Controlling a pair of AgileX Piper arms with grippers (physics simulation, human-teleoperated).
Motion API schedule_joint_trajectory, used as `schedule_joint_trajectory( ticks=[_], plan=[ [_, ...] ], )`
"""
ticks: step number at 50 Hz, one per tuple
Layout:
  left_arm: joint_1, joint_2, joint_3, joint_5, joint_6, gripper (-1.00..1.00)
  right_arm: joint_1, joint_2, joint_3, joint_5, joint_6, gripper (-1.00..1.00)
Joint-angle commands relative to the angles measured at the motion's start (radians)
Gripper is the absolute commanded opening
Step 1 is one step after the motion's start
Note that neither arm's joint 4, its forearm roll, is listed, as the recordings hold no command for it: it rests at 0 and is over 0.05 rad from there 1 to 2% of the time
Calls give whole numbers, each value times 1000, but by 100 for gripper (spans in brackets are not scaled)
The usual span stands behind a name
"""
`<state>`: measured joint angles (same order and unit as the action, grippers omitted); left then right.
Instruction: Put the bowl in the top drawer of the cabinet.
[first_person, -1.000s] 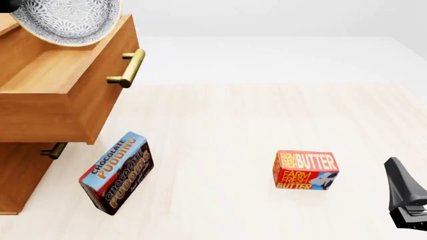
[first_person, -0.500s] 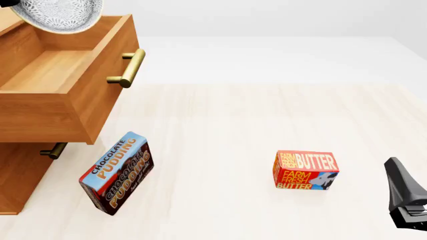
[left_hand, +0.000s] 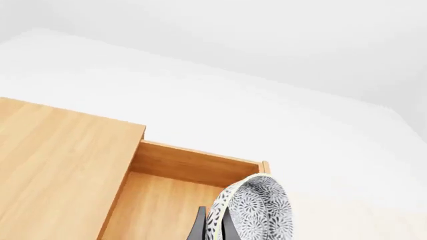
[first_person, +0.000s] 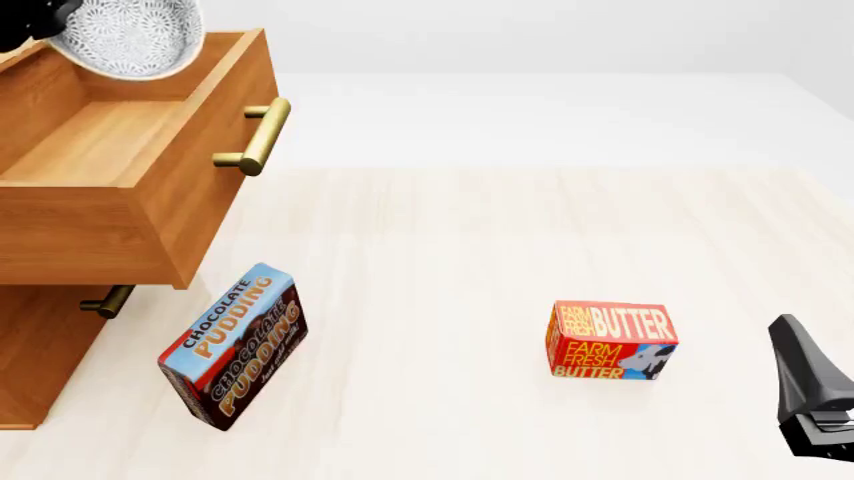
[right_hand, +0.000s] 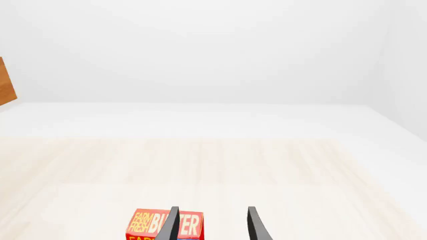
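From the left wrist view, I have the bowl (left_hand: 257, 210) pinched by its rim in the left gripper (left_hand: 212, 227), standing on edge with its patterned underside toward the camera. It hangs over the open top drawer (left_hand: 173, 200), near the front board. A bowl has no long axis; what matters is that its disc stands almost vertical here.

In the front view, the bowl (first_person: 134, 35) sits high above the top drawer (first_person: 100, 140) of the cabinet (first_person: 34, 345), tilted, its inside facing down and toward me. My worry: let go from this height and tilt, and it may land on its rim, roll, or strike the front board by the brass handle (first_person: 256, 137) and tip out onto the bench (first_person: 507, 230). I'd lower and level it first. The pudding box (first_person: 234, 345) lies below; the butter box (first_person: 611, 341) is well apart.

In the right wrist view, the right gripper (right_hand: 212, 225) is spread and empty, off to the right of the butter box (right_hand: 163, 226).
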<state>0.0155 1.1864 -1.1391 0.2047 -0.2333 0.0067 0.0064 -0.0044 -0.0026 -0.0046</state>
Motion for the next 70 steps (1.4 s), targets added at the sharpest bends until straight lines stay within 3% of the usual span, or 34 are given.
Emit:
schedule_joint_trajectory(
  ticks=[1, 21, 70],
  plan=[
    [35, 50, -11, -18, -6, -100, 0, 0, 0, 0, 0, 100],
    [96, 108, 43, -73, -9, -100, 0, 0, 0, 0, 0, 100],
    [155, 188, 119, -147, -5, -100, 0, 0, 0, 0, 0, 100]
  ],
)
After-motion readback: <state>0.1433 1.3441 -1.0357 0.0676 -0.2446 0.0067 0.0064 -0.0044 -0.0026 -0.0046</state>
